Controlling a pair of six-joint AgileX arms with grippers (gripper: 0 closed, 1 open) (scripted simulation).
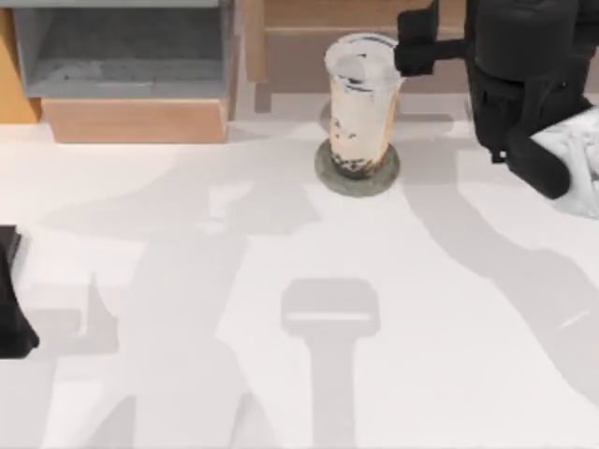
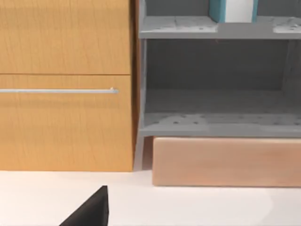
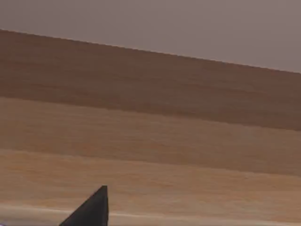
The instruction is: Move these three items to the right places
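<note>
The milk tea cup (image 1: 360,103) stands upright on the grey coaster (image 1: 357,173), its base inside the disc's rim, at the far middle of the worktop (image 1: 299,309) just in front of a wooden shelf unit (image 1: 140,117). So this placement looks done, and the step in hand is most likely the release and retreat.

The right gripper (image 1: 410,51) is beside the cup's lid, on its right, at about rim height. Whether it touches the cup, and whether its fingers are spread or pressed together, I cannot tell from above, since the arm's dark body covers that part. The right wrist view looks at wood grain, with one dark fingertip (image 3: 91,209) at the edge.

To finish well, the gripper should clear the cup fully before moving, then draw away to the right and upward rather than sweeping across the lid; a tall cup on a small disc would tip easily from a sideways nudge.

The left gripper (image 1: 9,295) is parked at the left edge of the worktop, facing the cabinet drawer (image 2: 66,89) and grey shelves (image 2: 216,127); its fingers' state is unclear too.
</note>
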